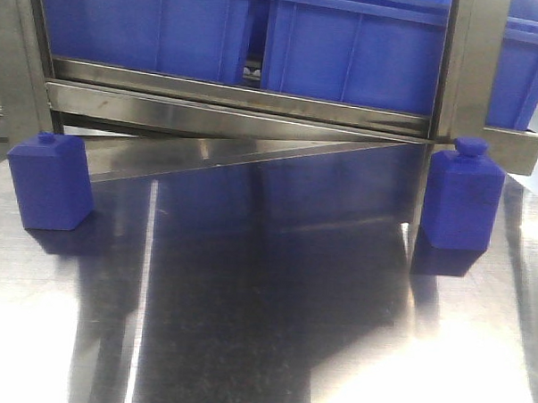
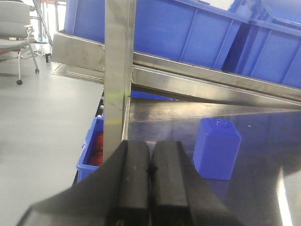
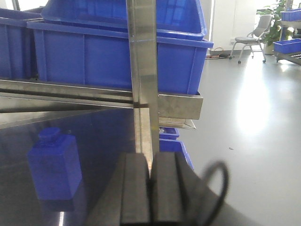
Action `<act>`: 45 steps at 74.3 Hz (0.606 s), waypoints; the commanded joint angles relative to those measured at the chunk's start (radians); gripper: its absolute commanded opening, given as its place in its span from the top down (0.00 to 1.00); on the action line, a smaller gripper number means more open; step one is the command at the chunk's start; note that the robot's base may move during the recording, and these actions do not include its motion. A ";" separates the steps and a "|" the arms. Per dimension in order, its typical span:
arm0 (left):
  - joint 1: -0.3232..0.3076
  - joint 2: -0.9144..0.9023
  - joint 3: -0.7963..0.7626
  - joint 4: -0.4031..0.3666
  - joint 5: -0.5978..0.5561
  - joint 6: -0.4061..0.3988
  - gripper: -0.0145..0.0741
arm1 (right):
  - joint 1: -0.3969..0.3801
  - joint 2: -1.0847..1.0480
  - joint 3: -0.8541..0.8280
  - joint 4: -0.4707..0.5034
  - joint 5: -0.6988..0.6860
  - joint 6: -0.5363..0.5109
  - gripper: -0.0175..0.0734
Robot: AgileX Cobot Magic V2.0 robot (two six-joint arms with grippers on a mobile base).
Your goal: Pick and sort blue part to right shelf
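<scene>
The left tool (image 2: 150,156) fills the bottom of its wrist view. Its two dark fingers are pressed together along one seam with nothing between them. The right tool (image 3: 151,162) looks the same, its fingers closed flat against each other and gripping nothing. A loop of black cable (image 3: 217,184) curls beside it.

The near and middle stretch of the steel counter (image 1: 263,326) carries only reflections. Toward the far left corner stands the blue part (image 1: 51,181), upright, its small round knob on top. It is ahead and to the right of the left tool and well apart from it. Toward the far right corner stands a taller blue bottle (image 1: 463,194) with a broader cap, also upright, just beside a steel upright post (image 1: 462,67). The two are well apart, each near its own side edge.

Behind them along the counter's far edge runs the right shelf (image 1: 255,119), with its flat steel front rail sloping slightly. Large blue bins (image 1: 152,27) sit above the rail. The blue part is on the counter, not in any bin.

Past the counter's left edge a small blue bin (image 2: 89,157) sits low on the floor, holding something red. Office chairs (image 3: 251,40) stand farther off on the grey floor.
</scene>
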 commanded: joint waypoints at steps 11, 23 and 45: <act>-0.004 -0.021 0.024 -0.001 -0.080 0.001 0.69 | -0.003 -0.021 -0.023 0.002 -0.097 0.001 0.75; -0.004 -0.021 0.024 -0.009 -0.082 0.001 0.69 | -0.003 -0.021 -0.023 0.002 -0.097 0.001 0.75; -0.002 -0.021 0.024 -0.003 -0.186 0.001 0.69 | -0.003 -0.021 -0.023 0.002 -0.097 0.001 0.75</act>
